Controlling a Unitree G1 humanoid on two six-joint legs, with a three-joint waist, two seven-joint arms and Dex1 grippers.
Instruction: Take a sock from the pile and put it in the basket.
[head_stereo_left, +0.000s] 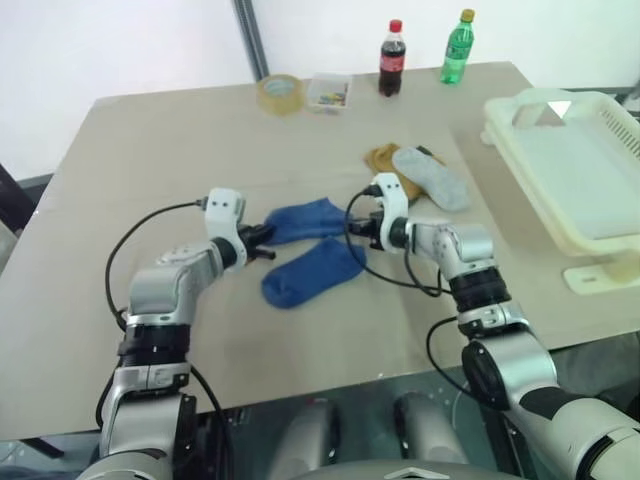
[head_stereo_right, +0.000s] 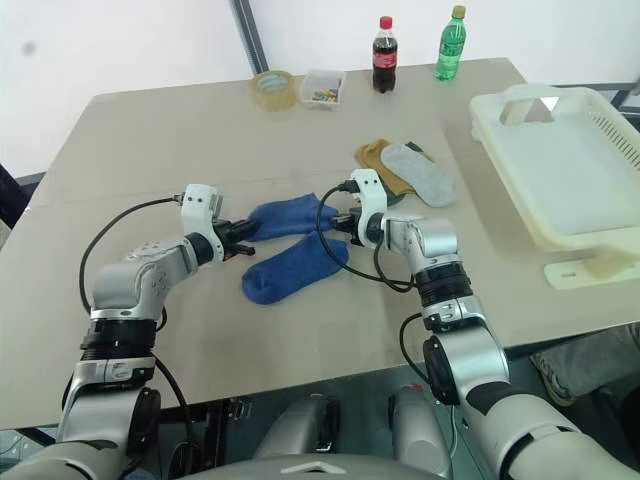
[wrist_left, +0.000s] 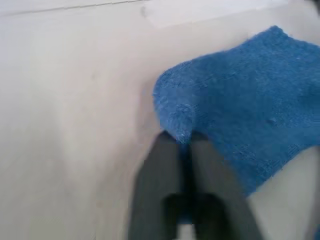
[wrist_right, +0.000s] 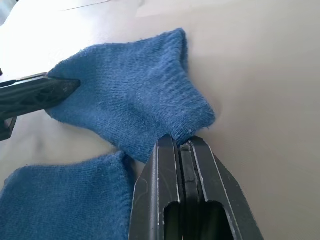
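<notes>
Right wrist view: both tools pinch sock (wrist_right: 130, 105).

Both grippers (wrist_left: 183, 142) (wrist_right: 181, 145) closed (arms converging inward)

You had a fuzzy knitted sock (wrist_right: 130, 100), ribbed at its cuff, on a smooth matt table (head_stereo_left: 150, 170). The basket (head_stereo_left: 590, 180) looked like smooth cream plastic, and the right gripper (wrist_right: 181, 145) like hard, faintly glossy black plastic.
</notes>
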